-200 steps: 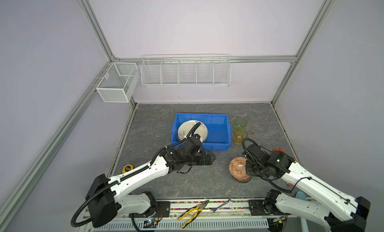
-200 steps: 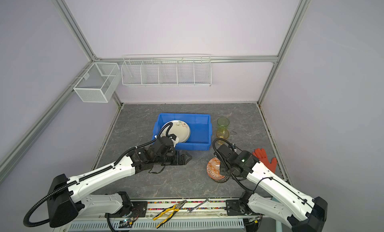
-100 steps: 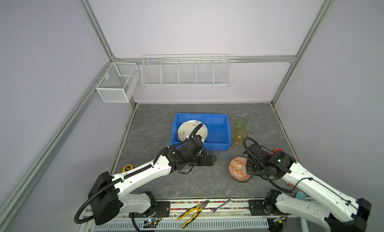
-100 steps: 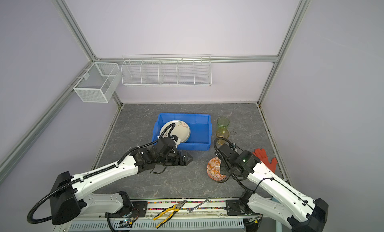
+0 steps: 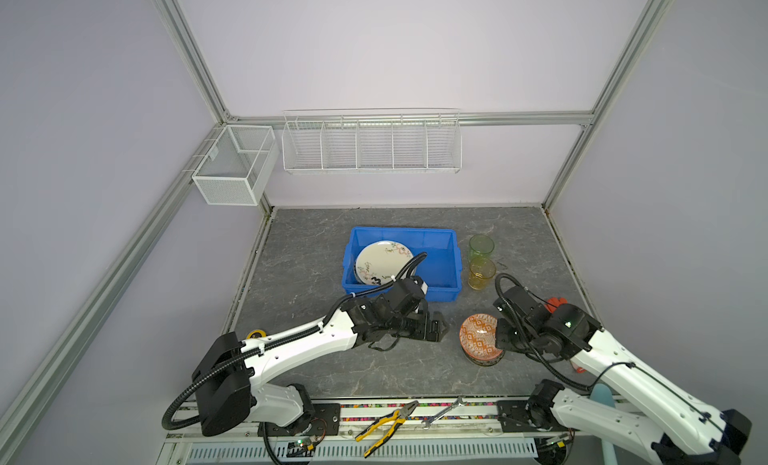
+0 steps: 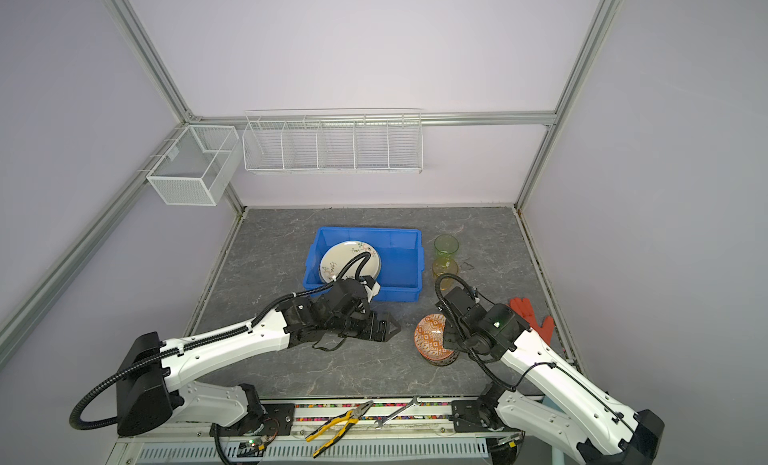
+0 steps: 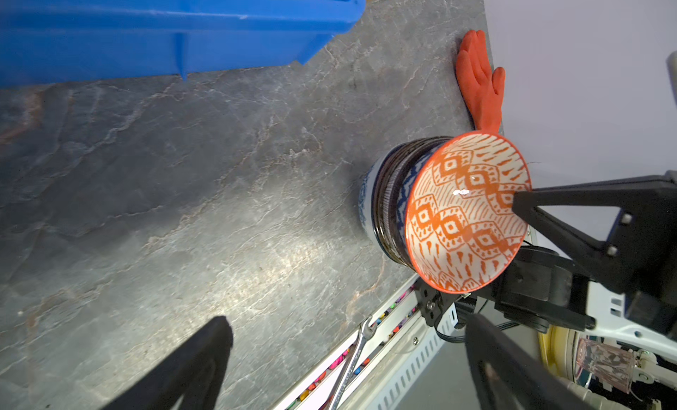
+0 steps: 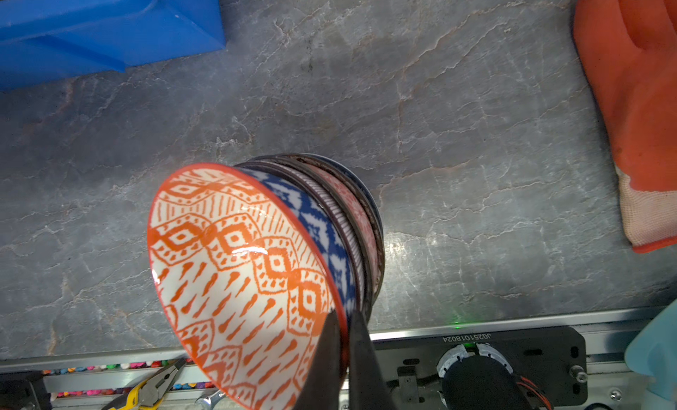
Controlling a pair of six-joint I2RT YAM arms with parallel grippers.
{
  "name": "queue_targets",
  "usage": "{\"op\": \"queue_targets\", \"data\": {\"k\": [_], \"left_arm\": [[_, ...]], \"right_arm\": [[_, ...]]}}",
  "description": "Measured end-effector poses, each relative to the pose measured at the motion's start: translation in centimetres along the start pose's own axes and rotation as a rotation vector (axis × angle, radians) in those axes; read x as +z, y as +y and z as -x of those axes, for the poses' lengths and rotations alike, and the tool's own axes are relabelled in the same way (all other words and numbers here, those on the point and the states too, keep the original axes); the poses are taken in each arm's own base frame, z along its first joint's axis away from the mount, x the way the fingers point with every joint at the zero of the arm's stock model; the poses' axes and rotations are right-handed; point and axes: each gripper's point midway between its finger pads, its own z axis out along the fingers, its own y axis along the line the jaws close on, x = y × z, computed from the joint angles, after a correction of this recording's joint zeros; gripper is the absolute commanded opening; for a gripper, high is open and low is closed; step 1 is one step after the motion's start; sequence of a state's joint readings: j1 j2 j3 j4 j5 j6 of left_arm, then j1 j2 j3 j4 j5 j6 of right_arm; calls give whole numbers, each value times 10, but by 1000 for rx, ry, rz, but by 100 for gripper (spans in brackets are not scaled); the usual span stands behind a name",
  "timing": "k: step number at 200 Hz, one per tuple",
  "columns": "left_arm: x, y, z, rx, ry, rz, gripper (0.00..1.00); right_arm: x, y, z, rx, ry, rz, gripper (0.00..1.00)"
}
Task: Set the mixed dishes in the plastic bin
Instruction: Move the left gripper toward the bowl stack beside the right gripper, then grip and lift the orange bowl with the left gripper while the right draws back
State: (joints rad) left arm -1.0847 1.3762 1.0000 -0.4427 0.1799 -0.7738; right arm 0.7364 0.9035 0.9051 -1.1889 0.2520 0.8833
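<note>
Right gripper [image 8: 342, 316] pinches orange bowl [image 8: 234, 272] rim; bowl tops stack [image 8: 361, 214]. Left gripper [image 5: 439, 326] wide, empty; bin [image 5: 442, 293] just beside it, stack ahead.

We see bright, even light with soft shadows; glare streaks the table [image 7: 271, 258] and the orange bowl [image 8: 249, 249].
</note>
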Motion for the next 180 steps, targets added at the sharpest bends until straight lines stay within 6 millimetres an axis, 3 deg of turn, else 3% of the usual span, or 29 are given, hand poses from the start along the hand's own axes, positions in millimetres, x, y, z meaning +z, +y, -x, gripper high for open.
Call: {"op": "queue_targets", "data": {"k": [66,100,180], "left_arm": [[19,-39,2,29,18,-55,93],[27,-51,1,34,29,-66,82],[44,-53,-4,24,67,-37,49]], "right_arm": [[-8,5,0,18,3,56,6],[-13,8,2,16,3,80,7],[-19,12,7,12,-5,105,7]]}}
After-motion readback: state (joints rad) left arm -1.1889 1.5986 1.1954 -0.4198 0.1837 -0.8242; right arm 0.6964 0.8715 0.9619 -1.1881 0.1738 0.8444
